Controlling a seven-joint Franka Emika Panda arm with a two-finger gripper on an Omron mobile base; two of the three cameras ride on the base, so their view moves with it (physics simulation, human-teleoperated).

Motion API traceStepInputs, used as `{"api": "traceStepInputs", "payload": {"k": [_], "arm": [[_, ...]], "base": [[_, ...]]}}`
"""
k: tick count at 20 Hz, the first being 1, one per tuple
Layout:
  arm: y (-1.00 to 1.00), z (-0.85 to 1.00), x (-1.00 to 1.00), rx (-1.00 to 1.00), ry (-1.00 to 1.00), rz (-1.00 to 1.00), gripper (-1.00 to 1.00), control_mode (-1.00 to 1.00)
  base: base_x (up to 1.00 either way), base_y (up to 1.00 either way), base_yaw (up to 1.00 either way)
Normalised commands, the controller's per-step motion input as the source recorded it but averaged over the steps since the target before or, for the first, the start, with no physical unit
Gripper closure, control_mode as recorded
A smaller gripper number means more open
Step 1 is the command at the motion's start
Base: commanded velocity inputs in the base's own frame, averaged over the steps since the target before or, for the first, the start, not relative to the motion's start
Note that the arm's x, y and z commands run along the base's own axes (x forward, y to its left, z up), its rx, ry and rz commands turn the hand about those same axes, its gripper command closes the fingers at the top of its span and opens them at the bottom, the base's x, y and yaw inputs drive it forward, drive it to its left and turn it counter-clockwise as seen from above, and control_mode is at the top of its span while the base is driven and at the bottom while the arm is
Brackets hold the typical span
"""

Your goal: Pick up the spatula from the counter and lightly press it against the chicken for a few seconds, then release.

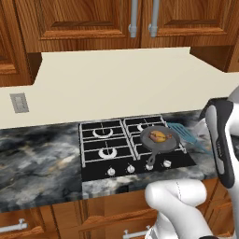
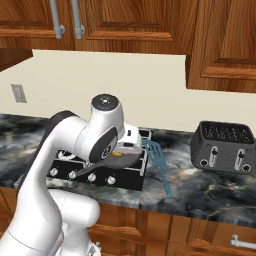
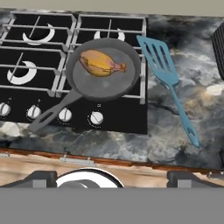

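The white arm (image 2: 55,165) climbs from the base in a tall bow, folds over at a round dark-capped joint (image 2: 106,102) and drops its wrist toward the front of the gas cooktop (image 3: 35,57). The hand (image 3: 114,178) hangs in the air above the front edge of the dark marbled tabletop (image 3: 175,127), tilted to look forward and down over it. It is released: its two dark fingertips (image 3: 41,178) stand wide apart with nothing between them, and it touches nothing. The blue spatula (image 3: 167,76) lies flat on the tabletop, below the hand, ahead of it and off to its right, well apart from the fingertips. Its slotted blade is the far end and its thin handle runs back toward the hand's right side, slanting outward as it comes. The blade sits just beside the frying pan (image 3: 100,87), on the pan's right, and the blade's near corner reaches the right edge of the cooktop; whether it rests on that edge I cannot tell. The pan stands on the right front burner, straight ahead of the hand and slightly left, with its long handle pointing back toward the left fingertip over a row of knobs (image 3: 64,114). The browned chicken (image 3: 101,63) lies inside the pan. Farther right of the spatula stands a dark toaster (image 2: 222,147).
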Motion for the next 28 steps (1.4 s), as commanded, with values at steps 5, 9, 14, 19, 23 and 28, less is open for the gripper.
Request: {"api": "traceStepInputs", "payload": {"k": [5,9,14,19,23,28], "arm": [[-0.19,-0.01,0.0,0.0,0.0,0.07,-1.0,-1.0],[-0.07,0.0,0.0,0.02,0.0,0.07,-1.0,-1.0],[-0.18,-0.15,0.0,0.0,0.05,0.07,-1.0,-1.0],[-0.16,-0.14,0.0,0.0,0.11,0.05,-1.0,-1.0],[-0.18,-0.12,0.01,0.0,0.09,0.03,-1.0,-1.0],[-0.16,-0.08,0.02,0.03,0.01,0.03,-1.0,-1.0]], "base": [[0.0,0.0,0.0],[0.0,0.0,0.0],[0.0,0.0,0.0],[0.0,0.0,0.0],[0.0,0.0,0.0],[0.0,0.0,0.0]]}}
